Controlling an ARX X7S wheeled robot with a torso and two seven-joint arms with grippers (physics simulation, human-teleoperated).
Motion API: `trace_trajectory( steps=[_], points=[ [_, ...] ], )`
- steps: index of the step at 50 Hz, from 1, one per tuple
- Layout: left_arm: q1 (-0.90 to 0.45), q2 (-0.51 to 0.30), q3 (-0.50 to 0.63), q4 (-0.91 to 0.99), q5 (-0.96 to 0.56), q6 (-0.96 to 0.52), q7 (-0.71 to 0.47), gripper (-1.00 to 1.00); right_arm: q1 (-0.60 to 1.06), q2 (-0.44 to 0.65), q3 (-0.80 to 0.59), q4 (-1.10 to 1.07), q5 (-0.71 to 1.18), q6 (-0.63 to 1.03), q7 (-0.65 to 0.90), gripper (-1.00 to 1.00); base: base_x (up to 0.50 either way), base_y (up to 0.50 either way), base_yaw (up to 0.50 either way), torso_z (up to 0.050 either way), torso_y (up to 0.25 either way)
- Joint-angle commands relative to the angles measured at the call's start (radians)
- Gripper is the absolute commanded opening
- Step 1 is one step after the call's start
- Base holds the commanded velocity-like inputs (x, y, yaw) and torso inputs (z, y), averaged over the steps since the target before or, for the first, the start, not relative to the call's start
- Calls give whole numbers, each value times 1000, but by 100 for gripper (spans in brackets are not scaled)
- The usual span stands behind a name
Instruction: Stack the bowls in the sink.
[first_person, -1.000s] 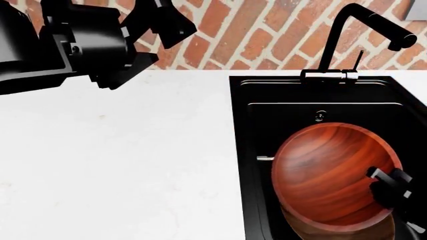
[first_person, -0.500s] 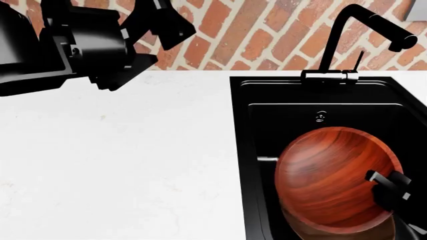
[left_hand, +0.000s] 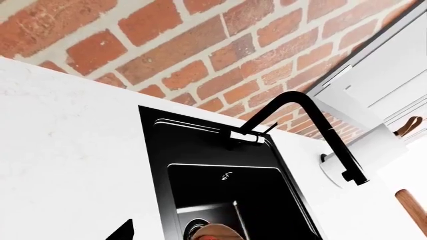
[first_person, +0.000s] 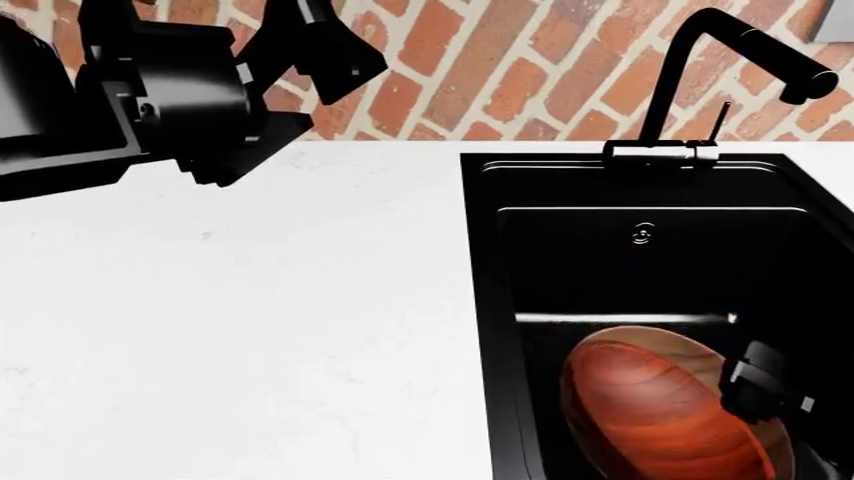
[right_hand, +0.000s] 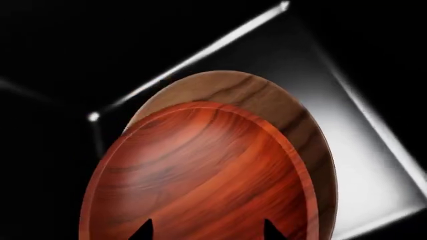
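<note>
Reddish bowl (first_person: 654, 420) now lower in sink (first_person: 641, 190), over walnut bowl (right_hand: 293, 115), right fingers (first_person: 763, 385) open just above; left fingers' state unclear.

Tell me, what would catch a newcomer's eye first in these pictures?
Probably the glossy reddish-brown wooden bowl, vivid against the matte black rectangular sink at the right of the white countertop, with the right pincer at its rim. From the right wrist, a paler walnut-brown wooden bowl peeks out behind it. Next, the tall black angular faucet before the red brick wall, and the bulky black left arm at upper left.
</note>
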Motion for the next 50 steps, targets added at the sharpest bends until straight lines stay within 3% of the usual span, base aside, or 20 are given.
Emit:
trace_trajectory(
  steps=[1,26,50],
  points=[
    [5,-2,-5,0,0,1,7,100,-12,52,3,-9,-37,66,56,100,0,0,0,0,0],
    [-11,7,-10,-8,2,-7,1,100,81,123,172,-118,158,-46,123,100,0,0,0,0,1],
    [8,29,4,-26,34,-6,13,100,-16,-101,454,-295,219,-193,172,100,0,0,0,0,0]
  ],
)
